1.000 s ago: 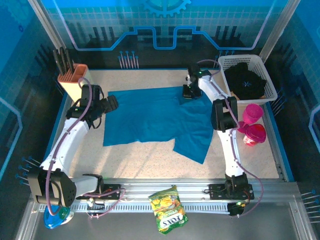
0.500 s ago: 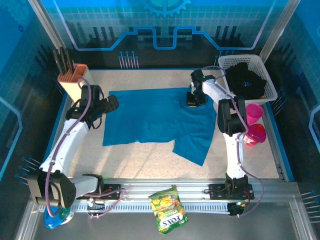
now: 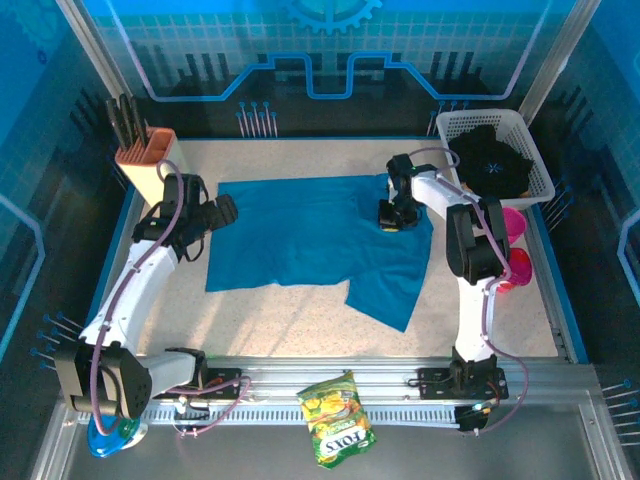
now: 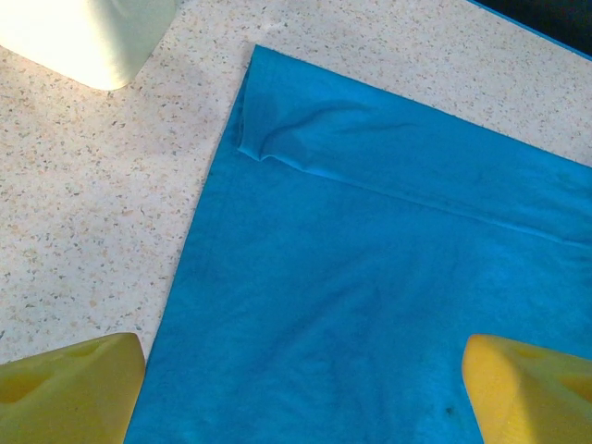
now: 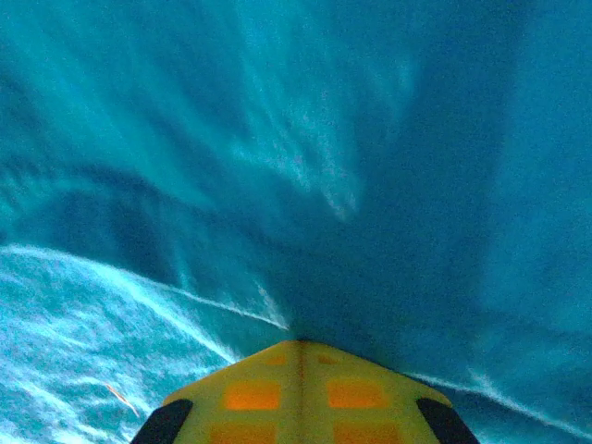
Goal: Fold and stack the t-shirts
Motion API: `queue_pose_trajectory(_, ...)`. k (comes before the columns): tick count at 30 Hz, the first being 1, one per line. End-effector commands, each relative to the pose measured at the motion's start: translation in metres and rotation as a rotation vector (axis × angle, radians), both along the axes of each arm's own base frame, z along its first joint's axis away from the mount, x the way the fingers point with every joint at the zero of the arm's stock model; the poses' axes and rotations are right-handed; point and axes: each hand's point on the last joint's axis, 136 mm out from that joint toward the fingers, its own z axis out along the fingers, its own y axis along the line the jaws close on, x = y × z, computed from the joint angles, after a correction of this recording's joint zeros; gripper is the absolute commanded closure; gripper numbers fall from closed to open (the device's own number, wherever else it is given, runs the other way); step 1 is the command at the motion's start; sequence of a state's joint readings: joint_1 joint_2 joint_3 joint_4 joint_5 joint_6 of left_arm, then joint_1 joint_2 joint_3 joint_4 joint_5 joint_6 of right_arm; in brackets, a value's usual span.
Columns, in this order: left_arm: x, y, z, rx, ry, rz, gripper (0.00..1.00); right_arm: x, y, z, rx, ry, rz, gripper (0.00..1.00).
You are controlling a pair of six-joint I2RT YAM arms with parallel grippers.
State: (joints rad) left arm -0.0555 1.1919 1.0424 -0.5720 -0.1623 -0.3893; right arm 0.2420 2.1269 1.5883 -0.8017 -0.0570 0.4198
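Observation:
The large teal-blue t-shirt (image 3: pixel 300 235) lies spread on the speckled table, one sleeve reaching toward the front. My right gripper (image 3: pixel 389 220) is over its back right part, shut on a pinch of teal fabric; in the right wrist view the closed fingertips (image 5: pixel 301 347) meet where the stretched cloth (image 5: pixel 277 139) gathers. My left gripper (image 3: pixel 222 210) hovers open above the shirt's left edge; in the left wrist view its yellow fingers (image 4: pixel 69 393) stand wide apart over the flat cloth (image 4: pixel 370 277), nothing held. The black t-shirt (image 3: pixel 492 165) lies bundled in the white basket (image 3: pixel 448 122).
A knife block (image 3: pixel 145 150) stands at the back left, and its pale base (image 4: pixel 83 37) is close to the shirt's corner. Two pink cups (image 3: pixel 507 225) sit right of the shirt, below the basket. A green snack bag (image 3: pixel 338 418) lies on the front rail.
My right gripper has moved from the shirt's back edge toward the front and right, pulling the gripped fabric with it. The left arm has barely moved.

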Motion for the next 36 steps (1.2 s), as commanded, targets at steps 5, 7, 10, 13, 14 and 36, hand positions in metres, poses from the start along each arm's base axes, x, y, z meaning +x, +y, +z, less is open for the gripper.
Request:
queue_pose_trajectory(5,-0.016,0.008,-0.001,-0.005,0.052,0.083,0.10,-0.014,0.009,0.026,0.061,-0.042,-0.028,1.00)
queue_pose_trajectory(7,-0.031,0.019,-0.005,0.001,0.113,0.167,0.11,-0.013,0.007,0.043,0.061,-0.078,-0.026,1.00)
queue_pose_trajectory(10,-0.061,0.026,-0.021,-0.005,0.245,0.257,0.13,-0.014,0.002,0.078,0.061,-0.164,-0.015,1.00)
queue_pose_trajectory(13,-0.089,0.023,-0.050,-0.055,0.366,0.307,0.18,-0.017,-0.003,0.109,0.064,-0.249,0.002,0.95)
queue_pose_trajectory(14,-0.097,0.021,-0.060,-0.078,0.398,0.320,0.20,-0.018,-0.003,0.117,0.065,-0.271,0.012,0.92)
queue_pose_trajectory(36,-0.109,0.027,-0.178,-0.242,0.577,0.541,0.47,-0.048,-0.034,0.151,0.119,-0.408,0.059,0.79)
